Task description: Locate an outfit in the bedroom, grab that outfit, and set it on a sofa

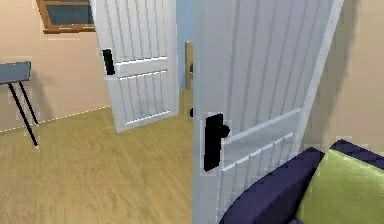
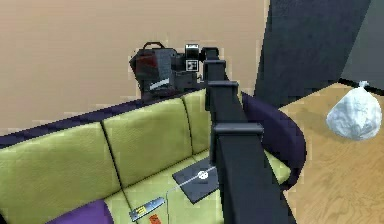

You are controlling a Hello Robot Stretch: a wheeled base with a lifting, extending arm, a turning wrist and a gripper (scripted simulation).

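Arm [image 2: 235, 140] across the green sofa [image 2: 70, 165], bundle [image 2: 148, 76] at its tip.
In the arm side view's upper middle I see the gripper [image 2: 170, 67] against a dark grey-and-red bundle just above the backrest, too shapeless for me to call clothing. I cannot tell whether the gripper grasps anything. A white bag [image 2: 355, 110] sits at right.

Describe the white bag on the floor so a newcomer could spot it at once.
Start at the green-cushioned sofa with dark purple arms. Past its rounded end lies wooden floor, where the bag sits. It is white, crumpled and knotted, unlike the flat dark square on the seat.
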